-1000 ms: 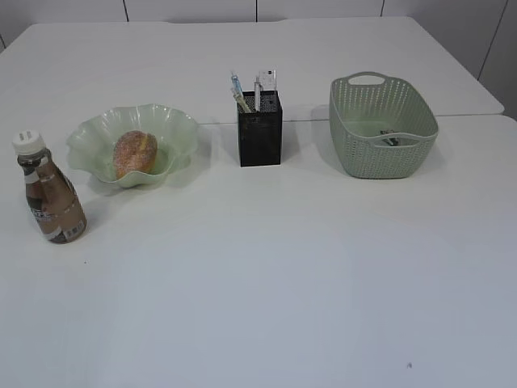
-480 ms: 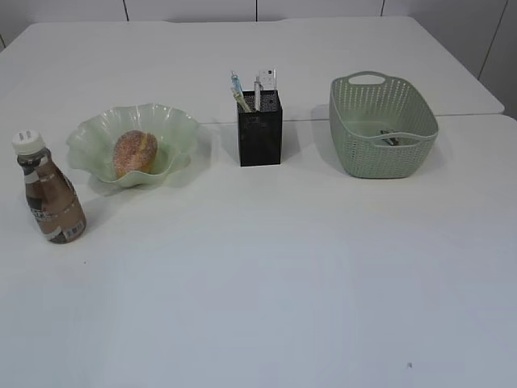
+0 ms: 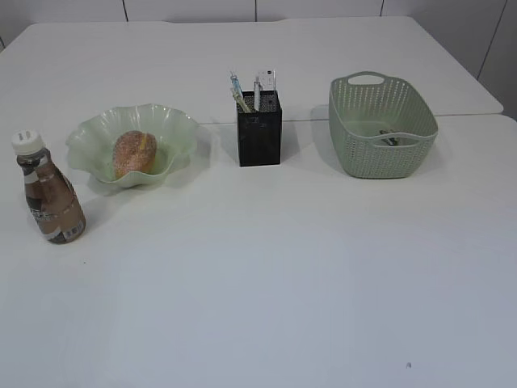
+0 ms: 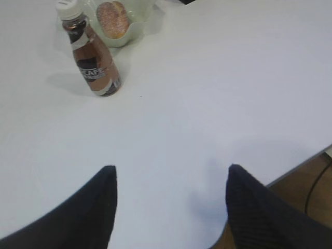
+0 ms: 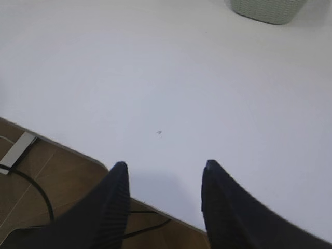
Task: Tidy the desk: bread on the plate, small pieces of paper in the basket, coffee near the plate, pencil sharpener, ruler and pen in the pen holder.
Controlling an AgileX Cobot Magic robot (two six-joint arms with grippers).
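Note:
The bread [image 3: 135,153] lies in the green wavy plate [image 3: 174,125], also in the left wrist view [image 4: 113,17]. The coffee bottle [image 3: 50,190] stands left of the plate; it also shows in the left wrist view [image 4: 92,56]. The black pen holder [image 3: 259,129] holds a pen [image 3: 238,91] and clear items. The green basket [image 3: 380,125] holds small dark and white bits [image 3: 389,137]. My left gripper [image 4: 171,174] is open and empty above the table's front edge. My right gripper [image 5: 163,168] is open and empty over the front edge. Neither gripper shows in the exterior view.
The white table [image 3: 266,267] has a seam behind the pen holder. In the right wrist view the table's front edge, the wooden floor and a black cable [image 5: 44,199] show, and the basket's base [image 5: 267,9] is at the top.

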